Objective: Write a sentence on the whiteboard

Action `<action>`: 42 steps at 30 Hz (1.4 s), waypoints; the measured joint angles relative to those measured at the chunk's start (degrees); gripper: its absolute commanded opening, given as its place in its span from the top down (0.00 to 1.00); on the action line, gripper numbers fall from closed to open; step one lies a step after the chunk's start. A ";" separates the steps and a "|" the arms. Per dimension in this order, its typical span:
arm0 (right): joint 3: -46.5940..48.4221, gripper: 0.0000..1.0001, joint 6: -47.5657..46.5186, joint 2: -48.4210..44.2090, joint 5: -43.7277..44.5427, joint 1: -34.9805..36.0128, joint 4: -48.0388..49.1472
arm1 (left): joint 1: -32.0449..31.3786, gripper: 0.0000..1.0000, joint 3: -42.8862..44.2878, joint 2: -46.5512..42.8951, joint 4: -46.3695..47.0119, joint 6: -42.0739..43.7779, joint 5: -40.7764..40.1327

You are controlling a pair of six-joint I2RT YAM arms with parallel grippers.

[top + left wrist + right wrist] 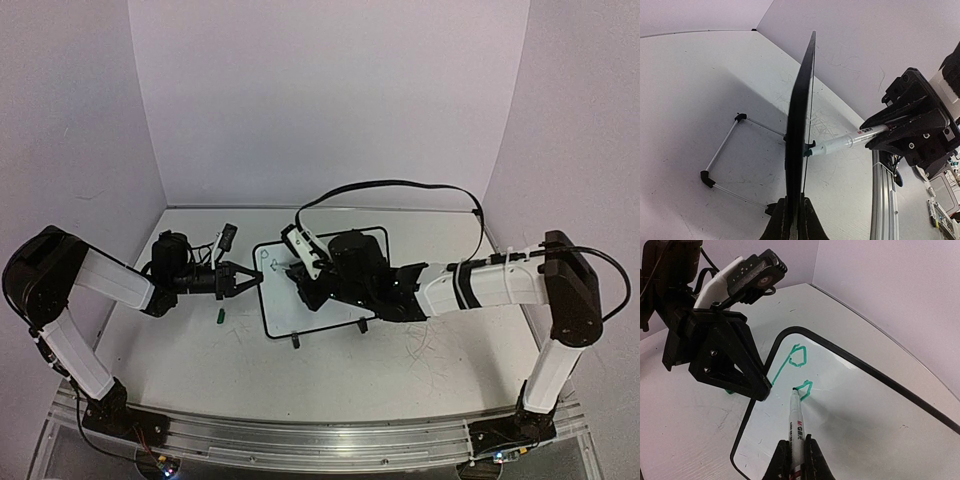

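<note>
Whiteboard (290, 305) propped on its wire stand (725, 150) at mid-table, its left edge pinched by the closed left gripper (250, 281). The right gripper (795, 456) is clamped on a green marker (796, 417), whose tip touches the board at the second letter of the sentence (798, 365), possibly an "o" but hard to read. Good practice: light, even tip pressure against the braced board, with small, level strokes spaced rightward.

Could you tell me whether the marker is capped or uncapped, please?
Uncapped: the marker has its bare tip on the whiteboard beside green strokes.
</note>
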 measured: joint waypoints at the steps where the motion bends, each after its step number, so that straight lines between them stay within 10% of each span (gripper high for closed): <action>1: 0.15 1.00 0.00 0.15 -0.12 0.02 -0.10 | 0.02 1.00 0.00 0.00 -0.05 -0.02 -0.06; 42: -3.18 1.00 -0.44 -4.64 -1.13 -2.01 1.18 | -0.15 1.00 0.00 -0.63 -0.06 0.09 0.68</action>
